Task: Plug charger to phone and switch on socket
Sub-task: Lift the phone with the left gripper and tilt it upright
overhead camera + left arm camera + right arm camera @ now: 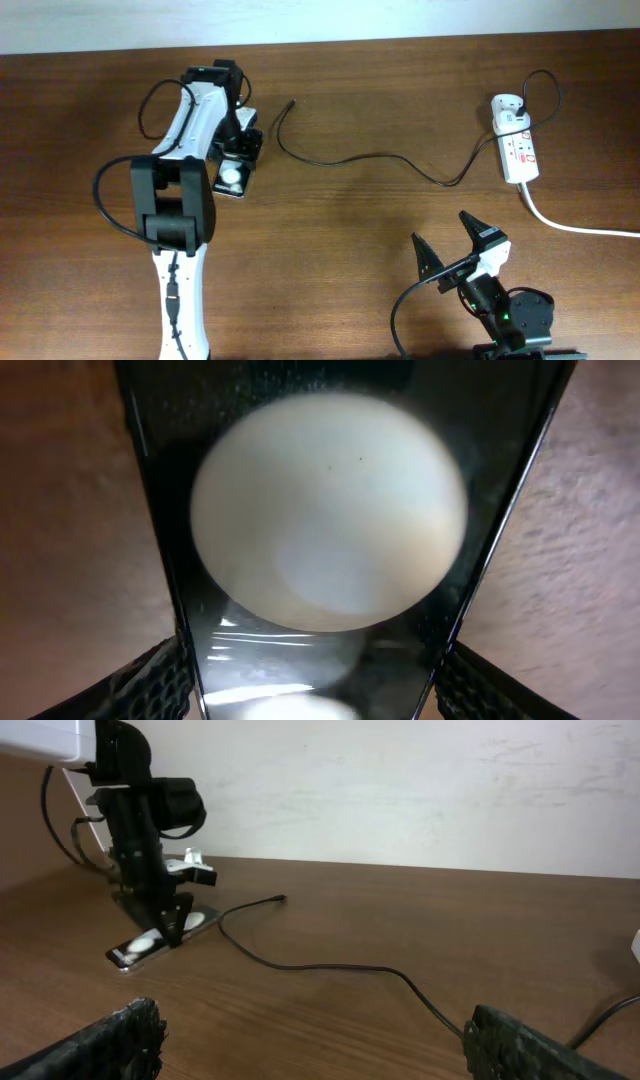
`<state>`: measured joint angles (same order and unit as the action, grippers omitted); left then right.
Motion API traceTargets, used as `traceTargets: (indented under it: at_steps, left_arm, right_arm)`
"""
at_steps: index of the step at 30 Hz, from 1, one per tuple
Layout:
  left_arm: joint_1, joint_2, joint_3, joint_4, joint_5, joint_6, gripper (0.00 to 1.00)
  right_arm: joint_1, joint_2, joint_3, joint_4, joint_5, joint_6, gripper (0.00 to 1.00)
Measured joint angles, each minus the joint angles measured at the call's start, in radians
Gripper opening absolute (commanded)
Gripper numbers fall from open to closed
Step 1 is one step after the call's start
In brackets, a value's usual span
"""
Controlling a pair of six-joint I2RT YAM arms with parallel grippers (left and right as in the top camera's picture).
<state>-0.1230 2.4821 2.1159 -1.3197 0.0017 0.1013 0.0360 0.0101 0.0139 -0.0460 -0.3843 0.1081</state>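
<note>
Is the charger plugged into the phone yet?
Not plugged in. The connector tip of the charger lies loose on the table, clearly apart from the phone.

A brown wooden table (350,220) runs back to a plain white wall (400,780)

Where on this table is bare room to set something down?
Free: the bare wood between the left arm and the right gripper, below the charger. Crowded: around the phone at the left gripper, and near the socket.
</note>
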Motion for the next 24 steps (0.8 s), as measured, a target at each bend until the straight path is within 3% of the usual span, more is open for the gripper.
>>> traceTargets:
  at_steps: [1, 2, 3, 8, 15, 24]
  left_arm:
    - [-0.010, 0.001, 0.000, 0.004, 0.006, -0.057, 0.77]
    - [-0.015, 0.002, 0.000, 0.010, 0.011, -0.114, 0.95]
    - [-0.018, 0.002, -0.001, 0.015, 0.016, -0.161, 0.99]
    - [-0.042, 0.002, 0.003, 0.022, 0.053, -0.301, 0.99]
    - [-0.048, 0.052, 0.114, -0.052, 0.093, -0.374, 0.99]
    - [-0.055, 0.056, 0.120, 0.024, 0.020, -0.417, 0.99]
  right_arm:
    - [0.000, 0.000, 0.000, 0.000, 0.000, 0.000, 0.99]
    - [0.000, 0.000, 0.000, 0.000, 0.000, 0.000, 0.99]
    - [0.000, 0.000, 0.000, 0.000, 0.000, 0.001, 0.99]
    - [0.000, 0.000, 0.000, 0.000, 0.000, 0.000, 0.99]
    - [0.000, 0.000, 0.000, 0.000, 0.000, 0.000, 0.99]
    - [0.000, 0.000, 0.000, 0.000, 0.000, 0.001, 0.99]
